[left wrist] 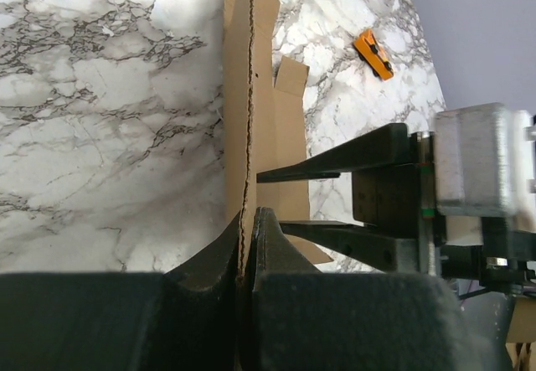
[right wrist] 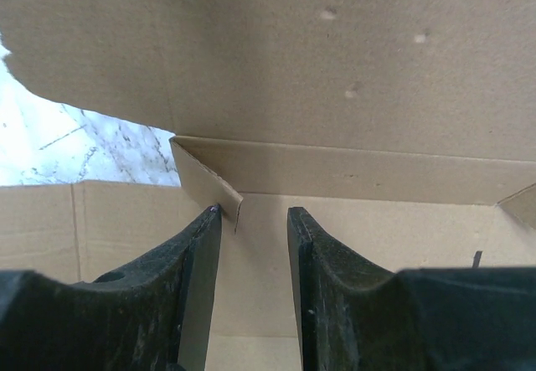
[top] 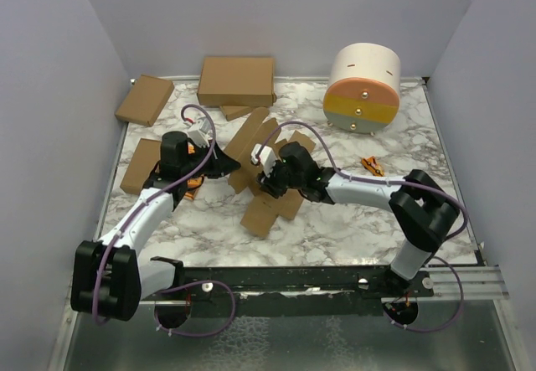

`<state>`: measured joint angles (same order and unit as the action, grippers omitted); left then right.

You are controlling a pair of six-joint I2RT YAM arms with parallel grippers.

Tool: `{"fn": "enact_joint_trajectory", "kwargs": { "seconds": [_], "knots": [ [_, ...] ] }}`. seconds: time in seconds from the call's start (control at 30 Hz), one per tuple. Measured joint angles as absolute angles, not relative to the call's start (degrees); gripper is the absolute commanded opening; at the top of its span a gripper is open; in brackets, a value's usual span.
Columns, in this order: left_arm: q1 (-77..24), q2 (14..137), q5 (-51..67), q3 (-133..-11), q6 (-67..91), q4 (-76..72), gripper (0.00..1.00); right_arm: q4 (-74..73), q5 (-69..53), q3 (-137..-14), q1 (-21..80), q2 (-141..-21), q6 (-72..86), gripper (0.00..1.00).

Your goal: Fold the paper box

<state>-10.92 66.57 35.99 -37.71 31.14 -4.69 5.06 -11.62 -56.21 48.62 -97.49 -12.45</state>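
1. The paper box [top: 260, 213] lay half open in the middle of the table [top: 352, 220], between both arms.
2. The left gripper [left wrist: 244, 220] was pinching the box's edge, probably to keep this wall upright.
3. The right gripper [right wrist: 255, 216] had its jaws spread and held nothing. It was just beside a small flap [right wrist: 203, 177] inside the box, likely to press it inward.

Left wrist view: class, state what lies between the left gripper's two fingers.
A raised panel of the paper box, seen edge-on, is pinched in the left gripper; the left wrist view shows it.
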Motion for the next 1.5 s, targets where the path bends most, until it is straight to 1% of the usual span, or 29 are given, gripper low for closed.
{"fn": "enact_joint_trajectory", "kwargs": {
  "seconds": [0.27,0.53,0.67,0.83,1.07,1.33,1.43,1.5],
  "knots": [
    [-10.92,67.77,37.15,-37.71,31.70,-5.98,0.00,4.47,-9.65,-56.38,48.66,-101.41,-11.31,0.36],
    [-10.92,68.42,37.78,-37.71,31.79,-6.81,0.00,4.58,-8.19,-56.40,48.66,-101.43,-9.89,0.35],
    [-10.92,68.58,38.04,-37.71,31.79,-6.92,0.00,4.62,-8.32,-56.42,48.66,-100.77,-9.63,0.30],
    [-10.92,69.06,38.20,-37.71,31.81,-7.01,0.00,4.54,-8.43,-57.08,48.66,-100.68,-9.30,0.30],
    [-10.92,69.14,38.33,-37.71,31.88,-7.05,0.00,4.51,-8.58,-59.72,48.69,-101.41,-8.32,0.23],
    [-10.94,69.14,38.39,-37.71,32.01,-7.01,0.00,4.34,-9.89,-60.90,48.69,-104.16,-7.22,0.23],
    [-10.92,69.14,38.44,-37.71,32.01,-7.01,0.00,4.14,-10.31,-60.90,48.69,-104.38,-7.11,0.24],
    [-10.92,69.14,38.44,-37.71,31.97,-6.98,0.00,4.16,-10.61,-60.90,48.66,-104.38,-7.14,0.26]
  ]
}}
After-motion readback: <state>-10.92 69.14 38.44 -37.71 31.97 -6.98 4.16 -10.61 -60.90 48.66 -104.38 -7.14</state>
